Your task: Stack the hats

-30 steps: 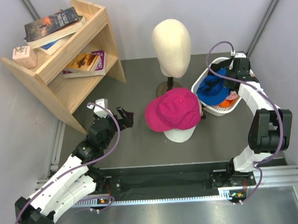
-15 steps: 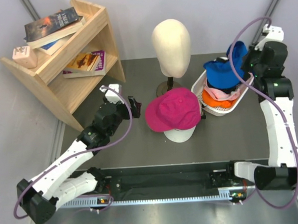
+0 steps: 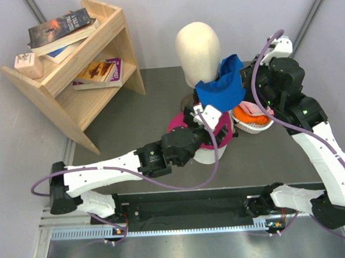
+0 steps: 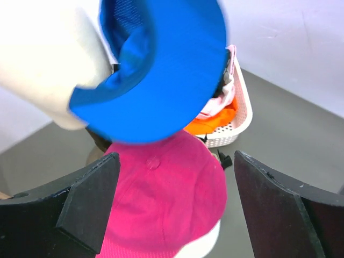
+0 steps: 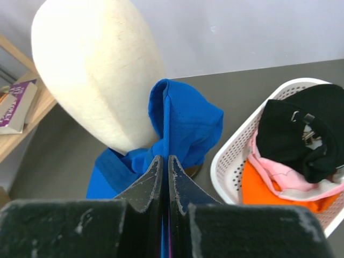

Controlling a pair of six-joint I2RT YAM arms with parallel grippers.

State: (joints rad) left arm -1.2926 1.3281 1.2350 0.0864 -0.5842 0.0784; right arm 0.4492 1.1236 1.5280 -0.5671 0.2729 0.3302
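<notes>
My right gripper is shut on the blue cap and holds it in the air between the mannequin head and the basket; the cap's fabric is pinched between the jaws in the right wrist view. The magenta cap lies on a white cap on the table, largely hidden by my left arm. My left gripper is open above the magenta cap, its fingers either side of it without touching. The blue cap hangs just above.
A white basket at right holds black, light pink and orange hats. A cream mannequin head stands behind the stack. A wooden shelf with books stands at back left.
My right gripper lifted the blue cap out of the basket and carried it left toward the magenta cap. My left arm swung right and now reaches over the magenta cap.
</notes>
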